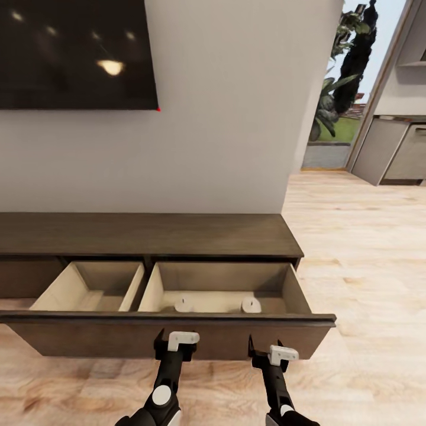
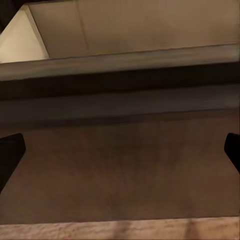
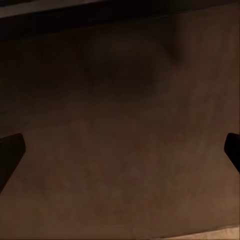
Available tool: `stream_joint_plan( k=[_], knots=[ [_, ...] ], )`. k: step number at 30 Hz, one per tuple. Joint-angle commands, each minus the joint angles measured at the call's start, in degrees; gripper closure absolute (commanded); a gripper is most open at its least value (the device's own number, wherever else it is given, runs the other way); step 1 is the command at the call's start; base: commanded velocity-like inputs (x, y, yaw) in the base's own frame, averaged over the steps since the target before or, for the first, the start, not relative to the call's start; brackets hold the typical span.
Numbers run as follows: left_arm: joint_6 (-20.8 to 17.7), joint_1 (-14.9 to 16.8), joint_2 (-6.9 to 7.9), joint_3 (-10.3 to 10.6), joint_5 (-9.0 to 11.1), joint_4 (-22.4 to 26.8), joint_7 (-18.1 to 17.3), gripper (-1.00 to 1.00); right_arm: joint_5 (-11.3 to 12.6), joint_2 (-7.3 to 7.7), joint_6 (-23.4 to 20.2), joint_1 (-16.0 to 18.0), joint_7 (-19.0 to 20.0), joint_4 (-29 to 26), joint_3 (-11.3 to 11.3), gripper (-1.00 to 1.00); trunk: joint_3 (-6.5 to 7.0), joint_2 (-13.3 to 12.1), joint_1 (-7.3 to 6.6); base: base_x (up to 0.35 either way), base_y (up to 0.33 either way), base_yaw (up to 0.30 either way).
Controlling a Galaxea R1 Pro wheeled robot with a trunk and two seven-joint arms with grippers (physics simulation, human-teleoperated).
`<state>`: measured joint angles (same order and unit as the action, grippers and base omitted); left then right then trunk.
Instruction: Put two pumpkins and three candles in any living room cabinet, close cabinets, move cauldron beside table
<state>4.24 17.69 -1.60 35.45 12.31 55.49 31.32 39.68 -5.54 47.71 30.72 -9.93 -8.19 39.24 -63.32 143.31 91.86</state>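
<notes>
Cabinet (image 1: 148, 235) drawer (image 1: 171, 338) stood open, two candles (image 1: 183, 305) inside.
Both pincers, left (image 1: 176, 345) and right (image 1: 273, 357), were spread empty near its front; closing judged next, needing a level push.

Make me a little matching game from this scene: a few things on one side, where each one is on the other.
Things:
1. two candles
2. black screen
3. left gripper
4. plants

Places:
A. outside, past the doorway
B. on the wall above the cabinet
C. in front of the open drawer's front panel
D. inside the drawer's right compartment

Pairs: 1-D, 2-B, 3-C, 4-A
</notes>
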Motion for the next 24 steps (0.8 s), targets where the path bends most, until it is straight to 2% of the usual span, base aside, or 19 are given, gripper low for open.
stream_joint_plan(
  k=[1, 6, 24],
  knots=[
    [0.4, 0.1, 0.03, 0.2, 0.6, 0.0, 0.3, -1.00, 0.0, 0.03, 0.1, 0.0, -0.5, 0.0, 0.5, -1.00, -0.05, 0.0, 0.00, 0.059, 0.000, 0.000],
    [0.4, 0.1, 0.03, 0.2, 0.5, 0.0, 0.3, -1.00, 0.0, 0.06, 0.1, 0.0, -0.5, 0.0, 0.5, -1.00, -0.05, 0.0, 0.00, 0.044, 0.000, 0.000],
    [0.4, 0.1, 0.08, 0.1, 0.5, 0.0, 0.3, -1.00, 0.1, 0.09, 0.1, 0.0, -0.5, 0.0, 0.5, -1.00, -0.05, 0.0, 0.00, 0.156, 0.000, 0.000]
  ],
)
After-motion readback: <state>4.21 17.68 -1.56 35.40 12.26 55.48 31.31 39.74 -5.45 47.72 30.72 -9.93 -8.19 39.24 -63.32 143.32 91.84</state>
